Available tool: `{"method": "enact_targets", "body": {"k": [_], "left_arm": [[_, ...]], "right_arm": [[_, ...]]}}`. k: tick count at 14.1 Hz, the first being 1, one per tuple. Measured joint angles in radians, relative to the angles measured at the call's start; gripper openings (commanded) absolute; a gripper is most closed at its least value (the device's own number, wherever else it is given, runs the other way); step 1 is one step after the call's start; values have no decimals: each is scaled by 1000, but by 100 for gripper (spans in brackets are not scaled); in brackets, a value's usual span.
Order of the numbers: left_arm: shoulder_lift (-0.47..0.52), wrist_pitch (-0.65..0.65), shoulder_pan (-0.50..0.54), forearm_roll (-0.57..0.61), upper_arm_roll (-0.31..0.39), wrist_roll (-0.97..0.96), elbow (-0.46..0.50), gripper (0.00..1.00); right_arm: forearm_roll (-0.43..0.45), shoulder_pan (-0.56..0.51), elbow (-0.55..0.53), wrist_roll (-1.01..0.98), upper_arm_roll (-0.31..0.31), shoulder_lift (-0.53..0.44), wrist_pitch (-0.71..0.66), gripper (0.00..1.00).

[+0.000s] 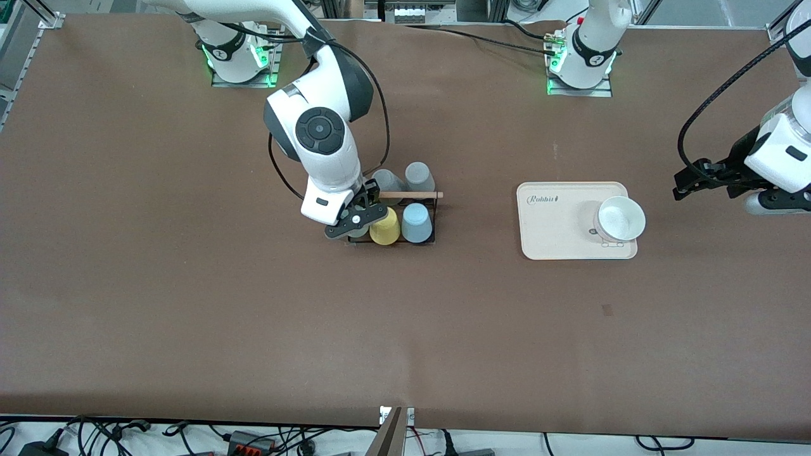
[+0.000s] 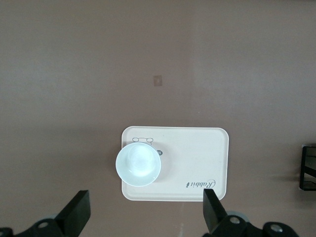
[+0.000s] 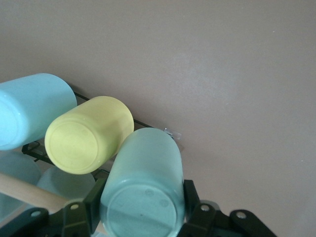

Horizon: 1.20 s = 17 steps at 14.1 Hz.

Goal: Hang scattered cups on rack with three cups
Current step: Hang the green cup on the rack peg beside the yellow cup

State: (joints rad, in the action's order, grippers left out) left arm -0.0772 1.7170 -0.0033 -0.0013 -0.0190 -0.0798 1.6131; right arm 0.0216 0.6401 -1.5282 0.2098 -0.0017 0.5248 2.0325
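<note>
The right claw (image 1: 358, 218) is over the rack (image 1: 423, 241) near the middle of the worktop (image 1: 190, 304), closed around the mint-green cup (image 3: 144, 185), which is bottom-up at the rack's end toward the right arm. Just beside it on the rack sit the yellow cup (image 1: 384, 227) and then the light blue cup (image 1: 416, 222), both inverted, with two grey cups (image 1: 419, 176) in the row closer to the robots' edge. A wooden rod (image 1: 412, 195) runs across the top. Toward the left arm's end lies a beige tray (image 1: 557, 221) carrying a white bowl (image 1: 621, 218). The left claw (image 2: 145, 212) waits above the worktop near that end's edge, spread wide and empty.
</note>
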Motion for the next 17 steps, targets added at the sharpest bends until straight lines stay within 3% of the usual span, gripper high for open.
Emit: {"method": "enact_targets", "body": {"k": [10,11,13,15,16,17], "left_arm": [[0,0,-1,0,-2,0,0,100],[0,0,-1,0,-2,0,0,100],[0,0,-1,0,-2,0,0,100],[0,0,-1,0,-2,0,0,100],[0,0,-2,0,-2,0,-1,100],[0,0,-2,0,-3,0,-1,100]], "right_arm": [[1,10,0,1,0,46,21,38],[1,10,0,1,0,48,22,44],[1,10,0,1,-1,51,23,66],[1,10,0,1,-3,53,23,81],[1,10,0,2,-4,55,23,83],[1,10,0,2,-4,56,24,100]]}}
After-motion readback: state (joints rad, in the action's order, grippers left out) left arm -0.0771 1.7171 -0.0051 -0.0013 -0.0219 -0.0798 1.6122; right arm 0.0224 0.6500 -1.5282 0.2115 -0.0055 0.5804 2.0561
